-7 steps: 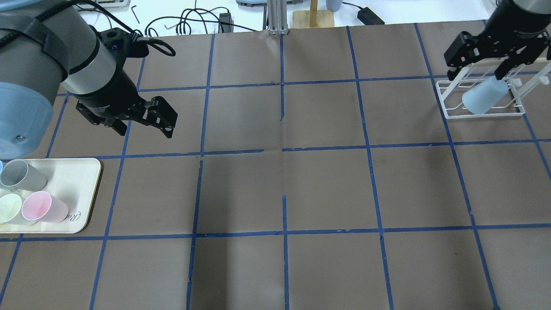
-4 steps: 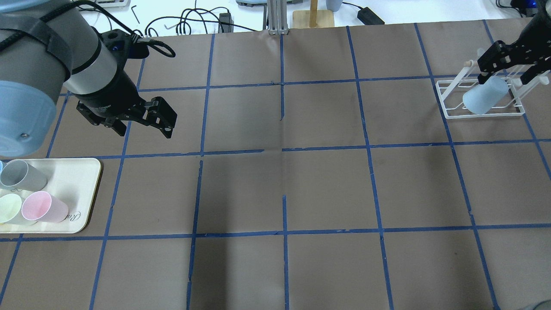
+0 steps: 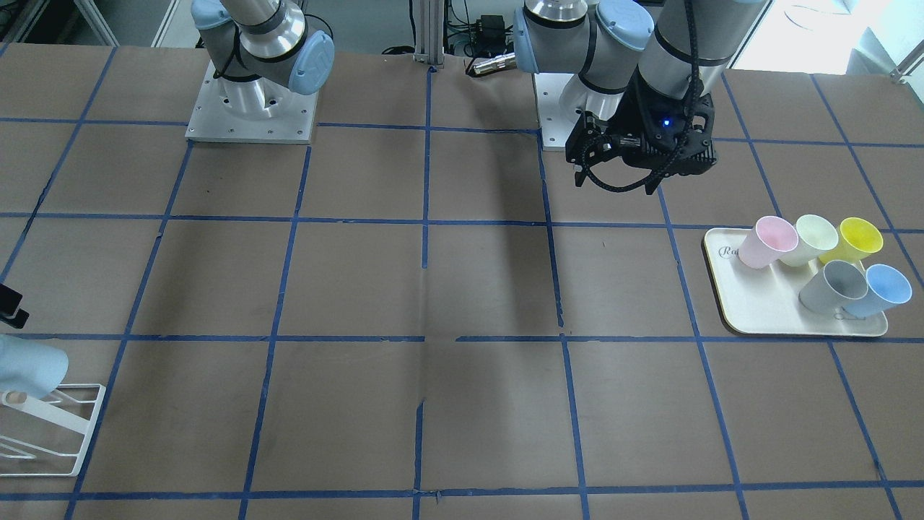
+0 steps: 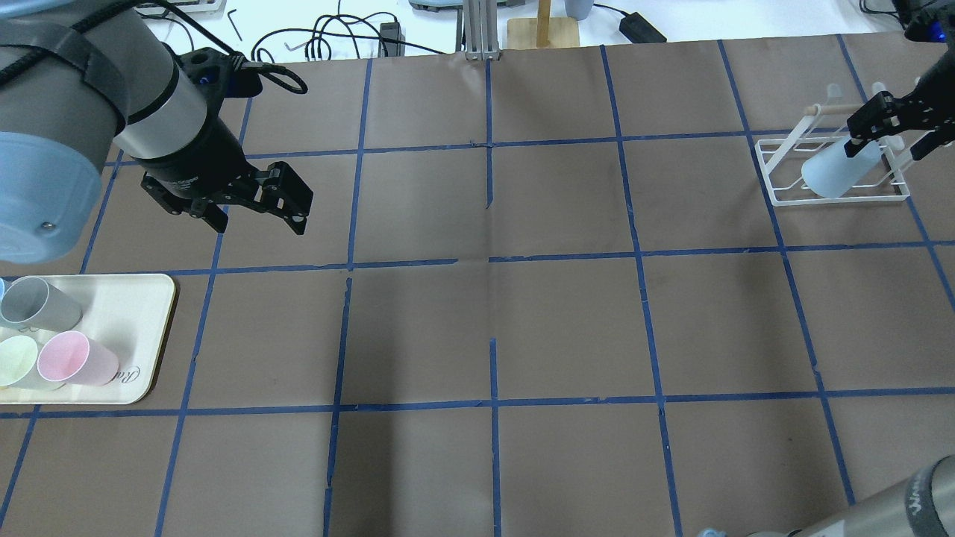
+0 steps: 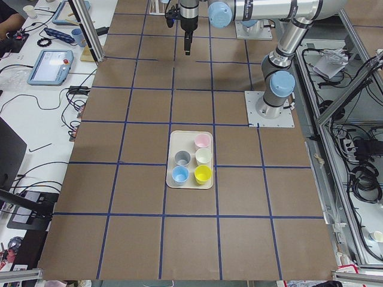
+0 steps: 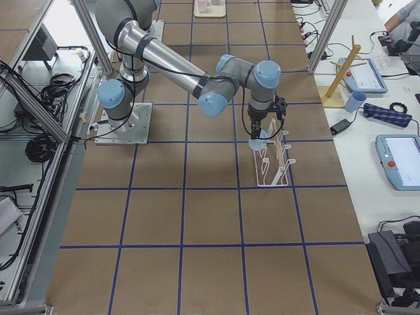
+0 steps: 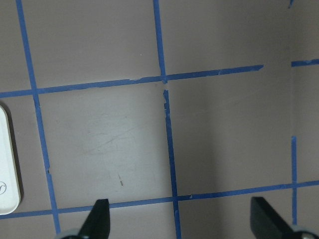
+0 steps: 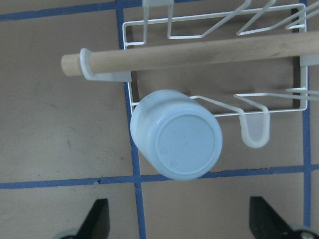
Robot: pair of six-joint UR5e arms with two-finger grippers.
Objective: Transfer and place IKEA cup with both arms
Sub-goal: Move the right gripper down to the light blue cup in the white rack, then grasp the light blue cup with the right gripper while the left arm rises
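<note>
The IKEA cup [image 4: 839,170], pale blue, sits upside down and tilted on a white wire rack [image 4: 776,195] at the far right. It also shows in the right wrist view [image 8: 175,135] and at the front view's left edge [image 3: 25,367]. My right gripper [image 4: 889,142] is open and empty just above the cup, with its fingertips [image 8: 97,219] apart and clear of it. My left gripper [image 4: 257,216] is open and empty above bare table on the left, also in the front view [image 3: 615,180] and the left wrist view [image 7: 182,219].
A cream tray [image 3: 758,310] at my left holds a second blue cup [image 3: 877,289], a grey cup [image 3: 834,285], a pink cup [image 3: 769,242], a yellow cup [image 3: 859,238] and a pale green cup [image 3: 812,238]. A wooden dowel [image 8: 199,52] tops the rack. Cables lie beyond the far edge.
My right gripper has moved to the right over the rack and looks smaller in the overhead view; it stays open. The cup has not moved. My left gripper shifted slightly.
</note>
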